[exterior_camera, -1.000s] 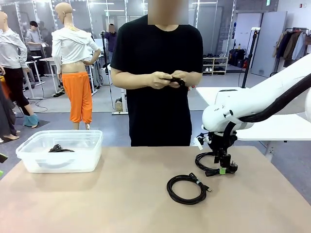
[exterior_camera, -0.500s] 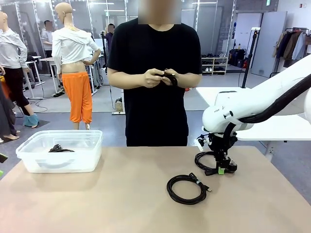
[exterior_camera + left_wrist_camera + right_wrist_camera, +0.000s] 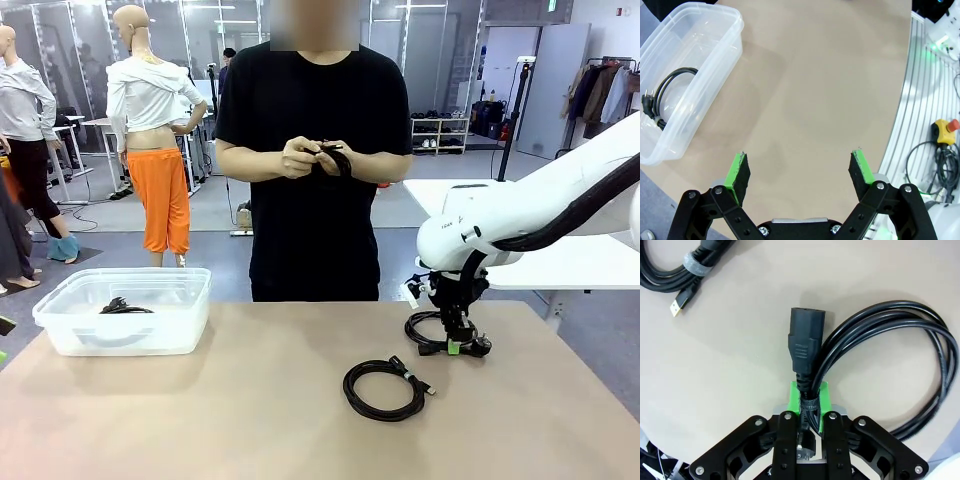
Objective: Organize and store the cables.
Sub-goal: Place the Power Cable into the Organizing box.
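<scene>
I've got a tan table (image 3: 200, 420) with a clear bin (image 3: 70, 338) at its far left — a person (image 3: 312, 180) in a black shirt stands across it. Behind, a white table (image 3: 585, 262), a shoe shelf (image 3: 440, 135); off the edge, a yellow stop button (image 3: 945, 131).

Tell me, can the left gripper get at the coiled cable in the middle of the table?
Probably yes. The left gripper is open over bare table, nothing lies on the middle cable, and the right gripper is shut on the other cable, off to the side.

Black cables (image 3: 807, 342), tan worktop (image 3: 250, 400), clear bin (image 3: 125, 337) at left, green-padded black fingers (image 3: 738, 172), white arm (image 3: 480, 230).
</scene>
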